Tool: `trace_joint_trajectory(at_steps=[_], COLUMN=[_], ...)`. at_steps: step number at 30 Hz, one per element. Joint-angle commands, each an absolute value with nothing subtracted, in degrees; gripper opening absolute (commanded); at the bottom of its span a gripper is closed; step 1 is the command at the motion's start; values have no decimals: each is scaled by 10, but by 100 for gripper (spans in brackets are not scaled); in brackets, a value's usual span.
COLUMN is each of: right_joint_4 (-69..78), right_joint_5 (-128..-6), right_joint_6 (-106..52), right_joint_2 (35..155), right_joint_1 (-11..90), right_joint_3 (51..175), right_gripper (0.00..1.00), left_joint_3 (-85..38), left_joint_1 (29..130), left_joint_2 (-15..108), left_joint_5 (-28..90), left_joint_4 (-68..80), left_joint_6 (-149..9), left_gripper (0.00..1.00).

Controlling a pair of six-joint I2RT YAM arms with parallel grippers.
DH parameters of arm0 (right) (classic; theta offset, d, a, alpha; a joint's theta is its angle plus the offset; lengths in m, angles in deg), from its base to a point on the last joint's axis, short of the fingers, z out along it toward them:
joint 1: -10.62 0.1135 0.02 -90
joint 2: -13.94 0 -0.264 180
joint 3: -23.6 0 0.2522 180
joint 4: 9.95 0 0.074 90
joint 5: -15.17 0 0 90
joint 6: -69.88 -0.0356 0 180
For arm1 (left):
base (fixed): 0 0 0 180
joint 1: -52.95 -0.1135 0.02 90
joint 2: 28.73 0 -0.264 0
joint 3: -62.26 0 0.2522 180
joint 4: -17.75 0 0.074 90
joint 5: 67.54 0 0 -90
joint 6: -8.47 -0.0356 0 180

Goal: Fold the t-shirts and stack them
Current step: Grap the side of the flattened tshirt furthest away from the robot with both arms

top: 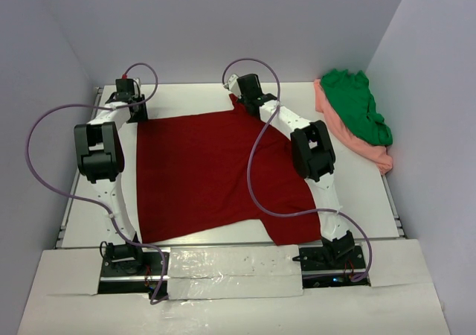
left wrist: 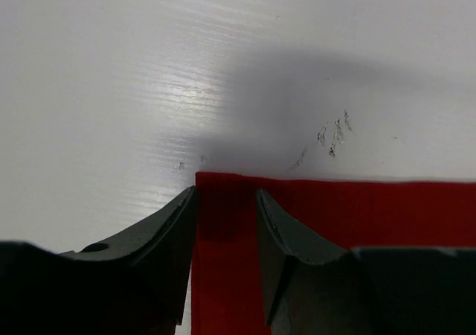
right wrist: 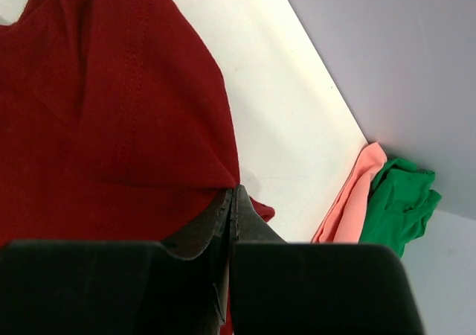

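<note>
Left fingers (left wrist: 186,208): spread apart, straddling a flat corner of the red shirt (top: 201,179) near the far-left corner of the worktop (top: 364,193).
Right fingers (right wrist: 232,193): pressed together, pinching a raised fold of the red shirt by the far edge.
Red shirt: spread across the middle, reaching the near edge.
Green shirt (top: 357,108): bunched on the pink shirt (top: 372,152), far-right corner.

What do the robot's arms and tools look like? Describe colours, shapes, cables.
The left arm and right arm: white links, blocky black joints, each trailing a thin purple cable. The left tool and right tool: dark, curved, tapering fingers.
</note>
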State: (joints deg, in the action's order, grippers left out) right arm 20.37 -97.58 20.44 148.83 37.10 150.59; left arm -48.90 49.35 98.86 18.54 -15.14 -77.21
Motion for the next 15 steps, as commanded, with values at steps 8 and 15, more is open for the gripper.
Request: trace_joint_trajectory(at_steps=[8,15], right_joint_4=[202,207], right_joint_5=[-963,-962], right_joint_6=[199,201], right_joint_2=[1453,1450], right_joint_1=[373,373], right_joint_3=[1514,1518], right_gripper=[0,0], left_joint_3=[-523,-531], left_joint_1=[486,486], left_joint_2=[1014,1031], left_joint_5=[163,168], left_joint_4=[-159,-167], left_joint_6=[-770,-767], left_gripper=[46,46])
